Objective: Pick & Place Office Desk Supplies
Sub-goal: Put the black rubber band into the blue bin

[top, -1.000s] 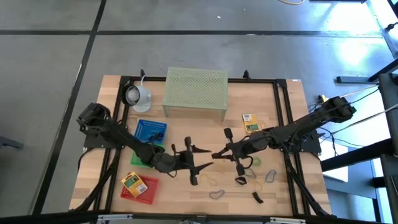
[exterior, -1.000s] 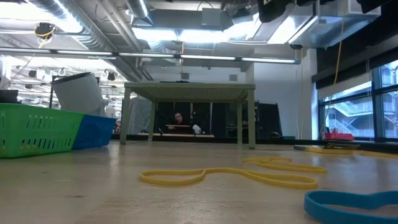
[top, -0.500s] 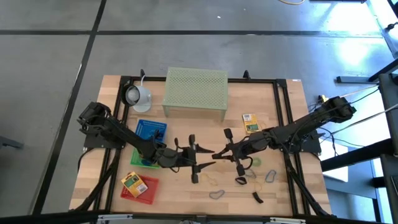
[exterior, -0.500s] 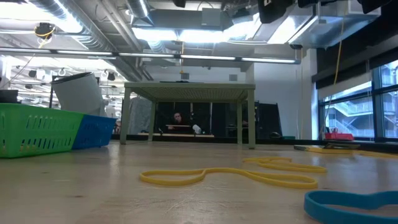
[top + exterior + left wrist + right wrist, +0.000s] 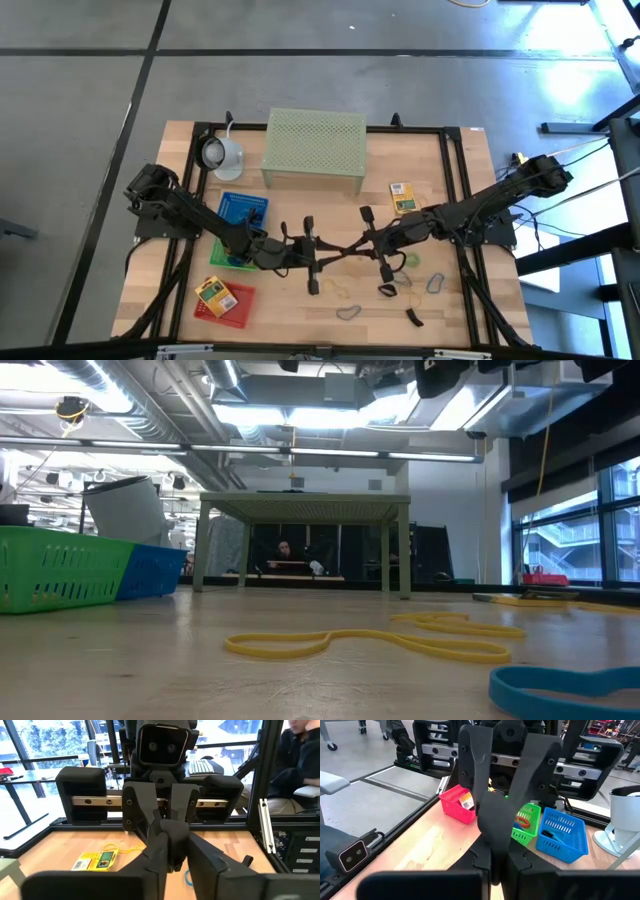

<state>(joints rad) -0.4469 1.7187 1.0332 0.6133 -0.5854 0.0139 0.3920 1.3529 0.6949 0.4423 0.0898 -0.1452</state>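
Where arms meet mid-table, left fingers (image 5: 322, 252) interlock right fingers (image 5: 352, 248).

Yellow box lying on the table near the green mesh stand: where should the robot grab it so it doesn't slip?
Grip the small yellow printed cardboard box across its two long edges, coming from straight above. It lies flat on the wooden table, so only its sides can be pinched, and its narrower width probably suits an end effector best. A yellow rubber band touches it.
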